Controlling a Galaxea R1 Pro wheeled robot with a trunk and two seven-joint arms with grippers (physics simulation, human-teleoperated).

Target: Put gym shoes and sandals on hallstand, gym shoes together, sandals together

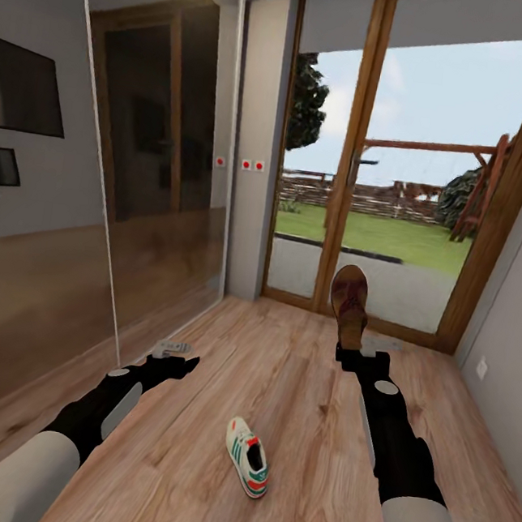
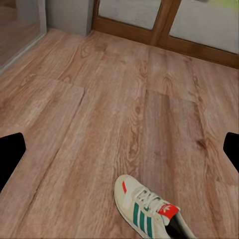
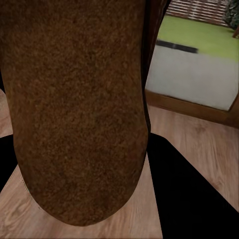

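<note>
Fingers of my right gripper are closed on the heel end of one sandal, so the sandal stands up above them, with its long axis nearly vertical and the toe pointing away from my wrist, up toward the glass door. I think it is held this way because the heel is the narrow end, easy to pinch, and the rest hangs free for carrying. In the right wrist view the brown footbed lies between the fingers and runs forward beyond them.

My left gripper holds nothing; its fingers are spread wide, one at each side of the wrist view. One gym shoe lies flat on the corridor floor, between my two arms and nearer to me than both pairs of fingers. Its long axis is a little diagonal, the toe pointing away from me and the orange heel toward me. The hallstand I cannot see from here.
</note>
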